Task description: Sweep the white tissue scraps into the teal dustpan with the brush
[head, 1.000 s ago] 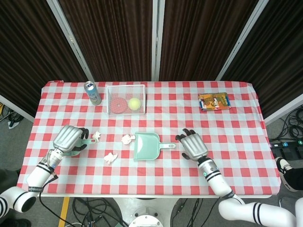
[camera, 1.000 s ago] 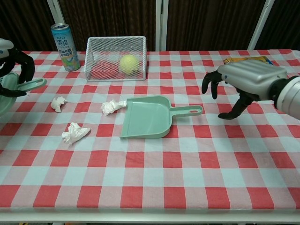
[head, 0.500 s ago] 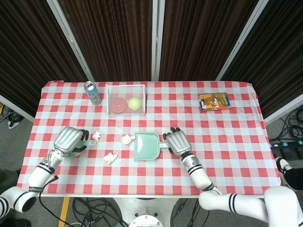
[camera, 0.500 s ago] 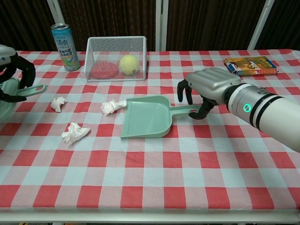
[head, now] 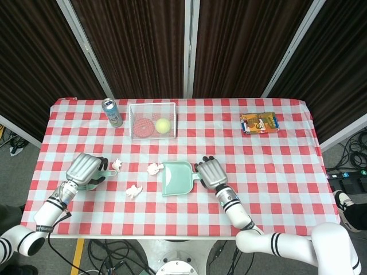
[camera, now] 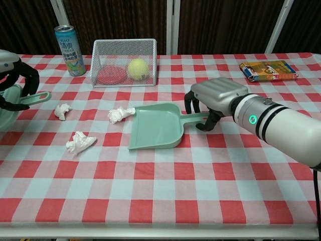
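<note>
On the checked tablecloth (camera: 160, 201) the teal dustpan (camera: 155, 128) lies empty, the right hand (camera: 213, 98) curled over its handle, the left hand (head: 84, 170) gripping the brush (camera: 20, 100), and all three tissue scraps (camera: 80, 142) unswept beside the pan's mouth

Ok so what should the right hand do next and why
Probably close the right hand around the dustpan handle: its fingers arch over the handle but don't plainly grip it, and three tissue scraps lie unswept on the table to the pan's left.
</note>
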